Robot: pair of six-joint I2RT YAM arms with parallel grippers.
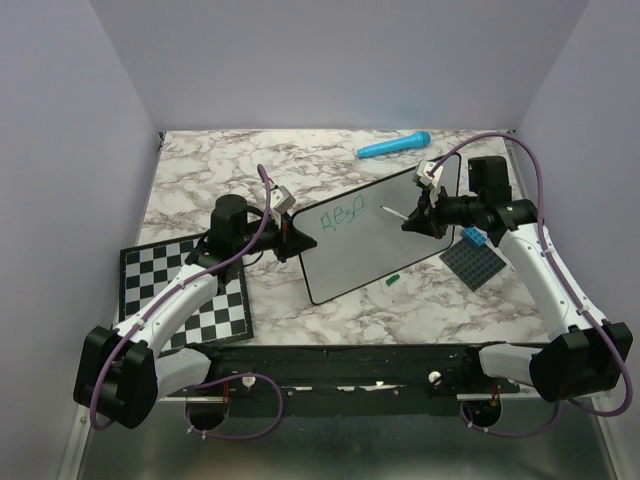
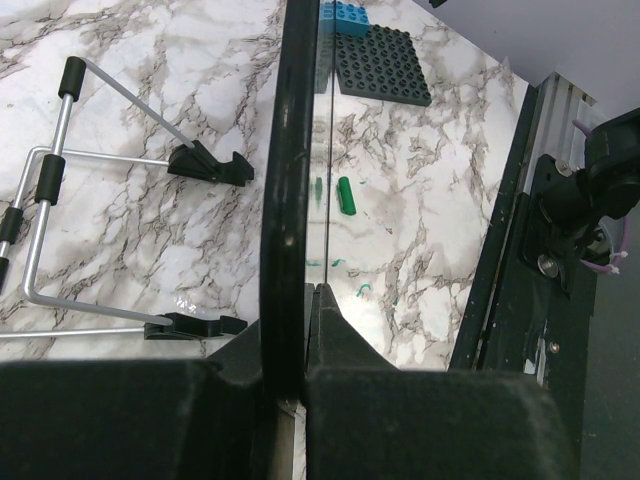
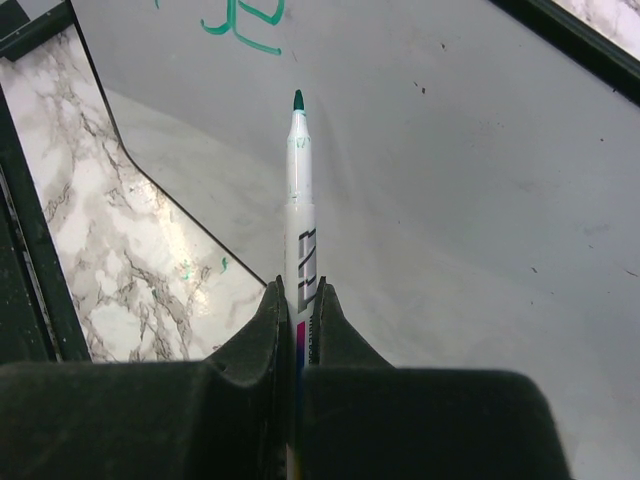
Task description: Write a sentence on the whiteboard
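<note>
My left gripper (image 1: 292, 233) (image 2: 296, 308) is clamped on the left rim of the whiteboard (image 1: 380, 255) (image 2: 285, 200) (image 3: 450, 200), which stands tilted in the middle of the tabletop (image 1: 200, 170). My right gripper (image 1: 412, 222) (image 3: 297, 300) is clenched around a green marker (image 1: 393, 213) (image 3: 298, 200) whose tip points at the board's face; I cannot tell if it touches. The sentence (image 1: 340, 217) (image 3: 245, 20) is so far 1 short row of green characters near the board's upper left corner, left of the tip. The marker's green cap (image 1: 392, 280) (image 2: 346, 194) lies just before the board's lower edge. A checkerboard (image 1: 150, 270) sits by the tabletop's left edge. A dark studded plate (image 1: 478, 262) (image 2: 382, 65) with a blue brick (image 1: 472, 238) (image 2: 340, 15) lies toward the right edge, and a blue tube (image 1: 395, 146) near the far edge.
</note>
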